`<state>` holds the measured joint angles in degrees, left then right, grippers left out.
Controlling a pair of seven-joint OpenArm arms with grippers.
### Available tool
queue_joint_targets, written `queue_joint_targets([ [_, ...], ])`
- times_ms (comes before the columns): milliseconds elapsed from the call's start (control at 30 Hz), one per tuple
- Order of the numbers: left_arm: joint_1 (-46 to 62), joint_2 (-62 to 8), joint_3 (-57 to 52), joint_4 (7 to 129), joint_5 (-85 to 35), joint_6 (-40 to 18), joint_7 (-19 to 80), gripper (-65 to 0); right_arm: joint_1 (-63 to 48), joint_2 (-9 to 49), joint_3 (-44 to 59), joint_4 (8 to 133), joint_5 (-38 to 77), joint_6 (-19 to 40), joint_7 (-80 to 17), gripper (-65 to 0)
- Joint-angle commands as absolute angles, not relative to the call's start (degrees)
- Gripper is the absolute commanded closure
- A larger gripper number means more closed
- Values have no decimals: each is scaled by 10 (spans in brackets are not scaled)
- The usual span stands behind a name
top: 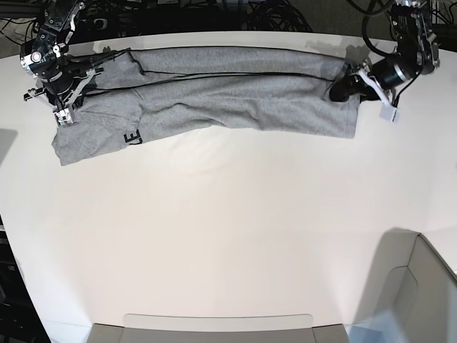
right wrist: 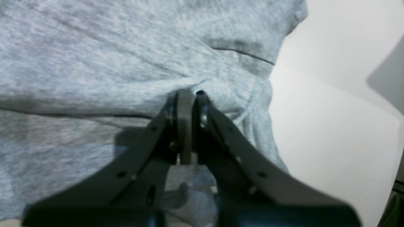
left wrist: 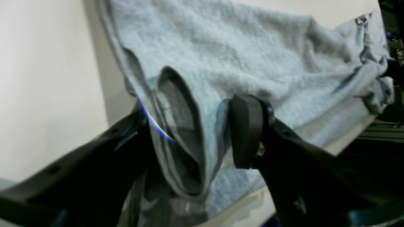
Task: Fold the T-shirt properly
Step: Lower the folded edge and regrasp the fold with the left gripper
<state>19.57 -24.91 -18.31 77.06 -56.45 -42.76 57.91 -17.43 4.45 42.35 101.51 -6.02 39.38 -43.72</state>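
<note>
The heather-grey T-shirt [top: 235, 100] lies stretched in a long folded band across the far side of the white table [top: 228, 229]. Black lettering [top: 132, 138] shows near its left end. My left gripper [left wrist: 192, 132] is open at the shirt's right end [top: 343, 87], and a loose fold of grey cloth [left wrist: 180, 135] hangs between its wide-apart fingers. My right gripper [right wrist: 189, 93] is at the shirt's left end. Its fingers are pressed together and the fabric [right wrist: 126, 63] puckers at their tips.
Cables [top: 214, 14] run behind the table's far edge. A grey box [top: 421, 286] stands at the near right corner. A flat grey tray [top: 214, 329] sits at the near edge. The shirt's right end lies close to the table edge [left wrist: 347, 142].
</note>
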Motion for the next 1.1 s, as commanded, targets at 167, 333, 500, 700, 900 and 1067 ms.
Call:
queue_joint_targets([
  [167, 204, -253, -169, 763, -464, -400, 609, -331, -165, 51, 426, 1025, -56, 400, -430, 0],
  [333, 204, -253, -82, 760, -465, -400, 571, -238, -164, 51, 426, 1025, -56, 400, -430, 0],
  [500, 202, -253, -69, 723, -467, -400, 563, 0, -163, 51, 426, 1027, -56, 400, -430, 0],
  [700, 164, -256, -121, 659, -467, -400, 563, 0, -146, 50, 441, 1027, -51, 400, -432, 0],
  [900, 158, -256, -268, 663, -467, -400, 613, 0, -123, 17, 464, 1059, -51, 400, -430, 0],
  [1067, 146, -256, -319, 773, -464, -400, 662, 0, -123, 1, 444, 1093, -51, 400, -430, -95],
])
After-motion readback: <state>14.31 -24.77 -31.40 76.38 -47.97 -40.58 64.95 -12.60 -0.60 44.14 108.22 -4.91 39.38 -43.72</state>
